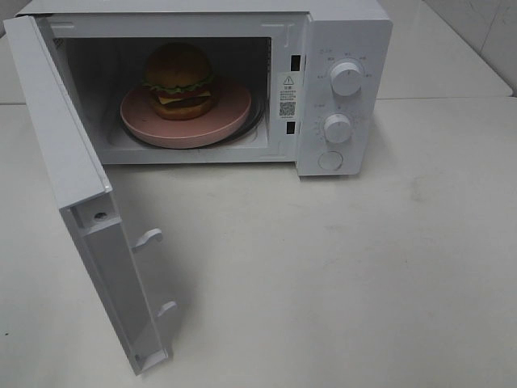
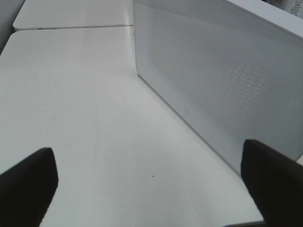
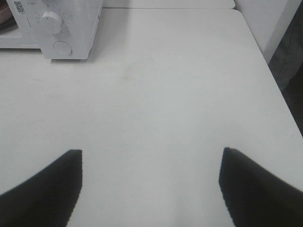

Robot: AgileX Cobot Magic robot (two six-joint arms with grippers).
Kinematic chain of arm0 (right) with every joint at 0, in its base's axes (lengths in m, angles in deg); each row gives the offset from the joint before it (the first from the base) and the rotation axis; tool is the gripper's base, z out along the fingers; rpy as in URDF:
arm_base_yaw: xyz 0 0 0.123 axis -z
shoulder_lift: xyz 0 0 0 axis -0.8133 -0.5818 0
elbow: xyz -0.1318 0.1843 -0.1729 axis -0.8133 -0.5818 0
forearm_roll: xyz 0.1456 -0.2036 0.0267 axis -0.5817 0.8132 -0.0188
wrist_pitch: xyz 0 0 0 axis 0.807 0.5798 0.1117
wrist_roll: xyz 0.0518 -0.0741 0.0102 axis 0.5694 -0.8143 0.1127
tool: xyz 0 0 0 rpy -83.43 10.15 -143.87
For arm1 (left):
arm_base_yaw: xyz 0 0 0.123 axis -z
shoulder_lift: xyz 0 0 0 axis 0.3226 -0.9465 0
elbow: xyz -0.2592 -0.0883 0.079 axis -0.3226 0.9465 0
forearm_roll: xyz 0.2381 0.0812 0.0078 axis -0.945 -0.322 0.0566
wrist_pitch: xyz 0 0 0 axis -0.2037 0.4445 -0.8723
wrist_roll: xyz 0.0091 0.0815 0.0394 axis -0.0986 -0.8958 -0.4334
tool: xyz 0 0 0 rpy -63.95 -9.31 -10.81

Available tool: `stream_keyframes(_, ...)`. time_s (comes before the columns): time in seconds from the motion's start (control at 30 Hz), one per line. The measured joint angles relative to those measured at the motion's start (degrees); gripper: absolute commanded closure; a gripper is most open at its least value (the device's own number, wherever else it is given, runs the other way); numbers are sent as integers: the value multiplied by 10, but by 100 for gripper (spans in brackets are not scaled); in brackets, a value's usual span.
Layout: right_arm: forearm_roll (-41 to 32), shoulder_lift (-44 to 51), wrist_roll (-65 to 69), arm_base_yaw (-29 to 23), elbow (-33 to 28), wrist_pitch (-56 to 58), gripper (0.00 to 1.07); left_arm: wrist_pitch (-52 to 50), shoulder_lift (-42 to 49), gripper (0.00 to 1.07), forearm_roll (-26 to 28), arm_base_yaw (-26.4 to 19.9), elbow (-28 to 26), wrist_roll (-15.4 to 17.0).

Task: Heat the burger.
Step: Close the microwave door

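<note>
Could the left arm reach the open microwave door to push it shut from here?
Probably yes. The left gripper is open and empty, and the door shows its outer face close ahead, with only bare table between them.

Burger [image 1: 178, 74] on pink plate [image 1: 220, 121] inside white microwave [image 1: 343, 32], door [image 1: 60, 162] wide open.
</note>
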Motion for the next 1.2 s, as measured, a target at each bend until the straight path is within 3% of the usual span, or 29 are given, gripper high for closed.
stream_keyframes(0.23, 0, 0, -1, 0, 0, 0, 31, 0, 0, 7, 0, 0, 0, 1)
stream_keyframes(0.43, 0, 0, -1, 0, 0, 0, 31, -11, -15, 15, 1, 0, -6, 2)
stream_keyframes(0.5, 0, 0, -1, 0, 0, 0, 31, -55, -53, 27, 2, 0, -14, 2)
stream_keyframes(0.6, 0, 0, -1, 0, 0, 0, 31, -65, -66, 31, 2, 0, -14, 2)
stream_keyframes(0.67, 0, 0, -1, 0, 0, 0, 31, -94, -105, 47, 3, 0, -14, 2)
stream_keyframes(0.7, 0, 0, -1, 0, 0, 0, 31, -112, -132, 62, 3, 0, -14, 2)
stream_keyframes(0.8, 0, 0, -1, 0, 0, 0, 31, -120, -147, 70, 4, 0, -14, 2)
stream_keyframes(0.87, 0, 0, -1, 0, 0, 0, 31, -152, -197, 98, 5, 0, -14, 2)
stream_keyframes(0.9, 0, 0, -1, 0, 0, 0, 31, -152, -197, 98, 5, 0, -14, 2)
stream_keyframes(0.93, 0, 0, -1, 0, 0, 0, 31, -162, -209, 105, 5, 0, -14, 2)
stream_keyframes(1.2, 0, 0, -1, 0, 0, 0, 31, -244, -319, 107, 3, 0, -13, 2)
